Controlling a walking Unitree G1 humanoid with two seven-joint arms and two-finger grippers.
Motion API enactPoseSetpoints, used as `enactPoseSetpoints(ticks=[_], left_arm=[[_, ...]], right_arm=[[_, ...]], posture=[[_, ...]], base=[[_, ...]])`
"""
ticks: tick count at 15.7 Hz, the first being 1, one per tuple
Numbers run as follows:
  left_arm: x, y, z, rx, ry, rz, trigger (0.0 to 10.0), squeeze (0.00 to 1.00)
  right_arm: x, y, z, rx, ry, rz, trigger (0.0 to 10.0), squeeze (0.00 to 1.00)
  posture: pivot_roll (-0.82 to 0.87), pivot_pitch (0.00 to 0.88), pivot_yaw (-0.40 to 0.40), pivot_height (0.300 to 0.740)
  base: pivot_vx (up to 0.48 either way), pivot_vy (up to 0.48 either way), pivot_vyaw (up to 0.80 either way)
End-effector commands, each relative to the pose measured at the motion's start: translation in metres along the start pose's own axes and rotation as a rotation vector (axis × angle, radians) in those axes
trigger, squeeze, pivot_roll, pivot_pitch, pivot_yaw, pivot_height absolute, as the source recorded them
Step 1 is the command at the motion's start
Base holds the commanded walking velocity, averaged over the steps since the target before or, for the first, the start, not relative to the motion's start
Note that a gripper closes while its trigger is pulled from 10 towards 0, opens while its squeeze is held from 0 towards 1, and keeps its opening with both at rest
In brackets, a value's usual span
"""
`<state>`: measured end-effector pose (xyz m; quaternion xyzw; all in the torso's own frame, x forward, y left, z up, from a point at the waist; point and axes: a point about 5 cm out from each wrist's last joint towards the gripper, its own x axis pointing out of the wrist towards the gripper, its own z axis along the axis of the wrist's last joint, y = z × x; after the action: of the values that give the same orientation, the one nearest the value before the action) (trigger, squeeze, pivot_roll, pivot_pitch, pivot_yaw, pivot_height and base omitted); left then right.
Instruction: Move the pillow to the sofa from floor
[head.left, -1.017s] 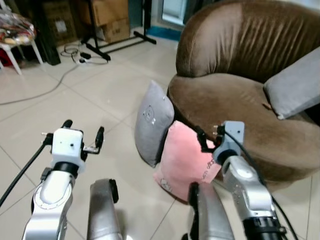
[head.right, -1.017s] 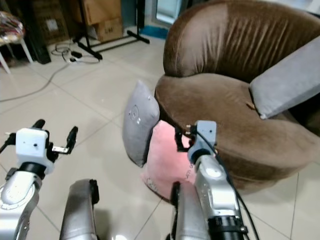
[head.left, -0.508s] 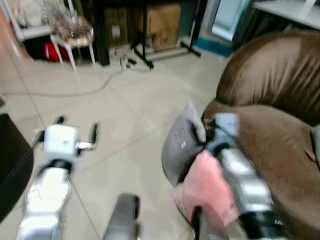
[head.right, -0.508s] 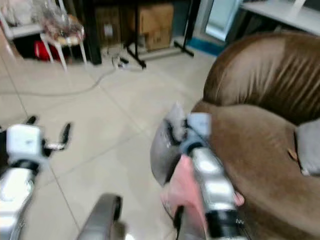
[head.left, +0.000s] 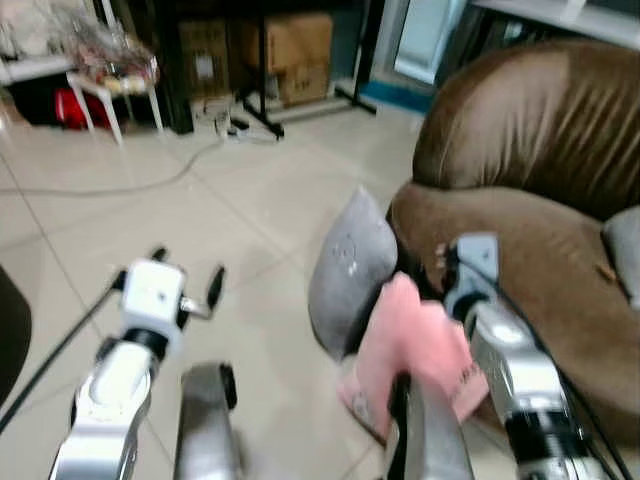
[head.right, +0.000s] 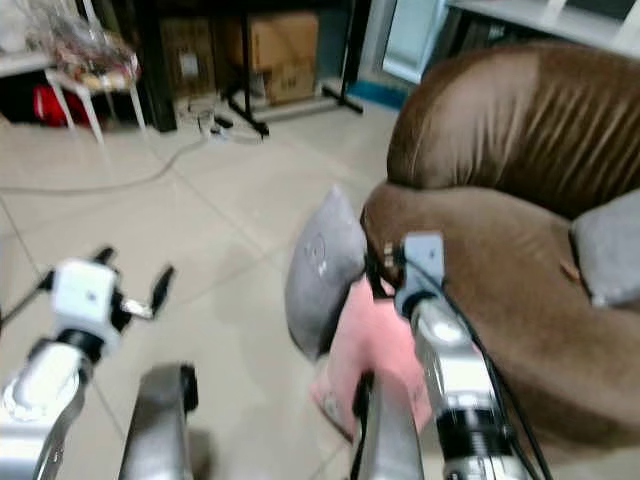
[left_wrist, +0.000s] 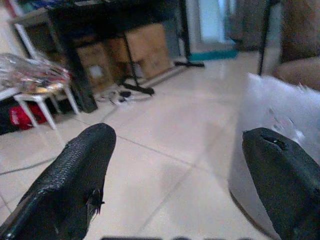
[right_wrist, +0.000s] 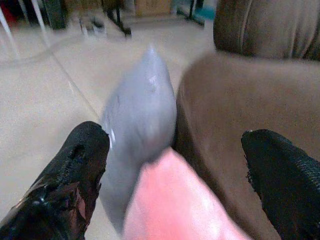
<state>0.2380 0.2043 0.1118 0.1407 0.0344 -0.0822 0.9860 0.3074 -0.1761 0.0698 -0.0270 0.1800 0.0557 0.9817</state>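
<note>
Right hand (right_wrist: 170, 165), fingers spread wide, hovers just above the pink pillow (head.left: 415, 350) propped on the floor at centre frame against the brown sofa (head.left: 530, 250); left hand (head.left: 185, 280), also wide, apparently sits farther off.

We see two silver arms, each ending in a white wrist block (head.left: 152, 291) with textured black fingers (left_wrist: 75, 185) and trailing black cables (head.left: 55, 345).

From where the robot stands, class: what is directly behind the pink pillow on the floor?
The brown sofa stands behind the pink pillow, with a grey pillow beside it. The pillow hides the sofa's base.
</note>
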Motion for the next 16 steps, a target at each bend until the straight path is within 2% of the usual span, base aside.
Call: enactPoseSetpoints(ticks=[1,5,8,10,11,13,14,15,16], left_arm=[[0.005,-0.004,0.002,0.026,-0.001,-0.089,10.0,0.79],[0.007,-0.009,0.006,0.055,0.014,-0.244,10.0,0.79],[0.002,-0.011,0.01,0.06,0.017,-0.324,10.0,0.8],[-0.009,-0.011,0.01,0.053,0.032,-0.389,10.0,0.8],[-0.015,-0.01,0.012,0.044,0.04,-0.416,10.0,0.8],[-0.029,-0.008,0.014,0.037,0.05,-0.444,10.0,0.79],[-0.037,-0.006,0.012,0.03,0.075,-0.454,10.0,0.79],[-0.041,-0.005,0.01,0.038,0.099,-0.461,10.0,0.79],[-0.043,-0.003,0.01,0.048,0.107,-0.46,10.0,0.79]], right_arm=[[0.009,-0.004,0.0,-0.062,0.036,0.002,10.0,1.0],[0.028,-0.02,-0.009,-0.16,0.147,-0.067,10.0,1.0],[0.033,-0.034,-0.008,-0.222,0.21,-0.12,10.0,1.0],[0.032,-0.046,-0.009,-0.252,0.254,-0.137,10.0,1.0],[0.03,-0.048,-0.013,-0.272,0.312,-0.082,10.0,1.0],[0.028,-0.049,-0.016,-0.243,0.353,0.013,10.0,1.0],[0.028,-0.048,-0.019,-0.28,0.373,0.043,10.0,1.0],[0.029,-0.05,-0.018,-0.342,0.367,-0.002,10.0,1.0],[0.03,-0.049,-0.016,-0.364,0.35,-0.044,10.0,1.0]], posture=[[-0.03,0.0,-0.038,0.462],[-0.02,0.0,-0.017,0.462],[-0.01,0.0,-0.013,0.462],[-0.01,0.0,0.0,0.462],[0.0,0.0,0.001,0.462],[0.01,0.0,0.006,0.462],[0.01,0.0,0.018,0.462],[0.02,0.0,0.015,0.462],[0.04,0.002,0.009,0.462]], base=[[0.0,0.0,0.0],[0.0,0.0,0.0],[0.0,0.0,0.0],[0.0,0.0,0.0],[0.0,0.0,0.0],[0.0,0.0,0.0],[0.0,0.0,0.0],[0.0,0.0,0.0],[0.0,0.0,0.0]])
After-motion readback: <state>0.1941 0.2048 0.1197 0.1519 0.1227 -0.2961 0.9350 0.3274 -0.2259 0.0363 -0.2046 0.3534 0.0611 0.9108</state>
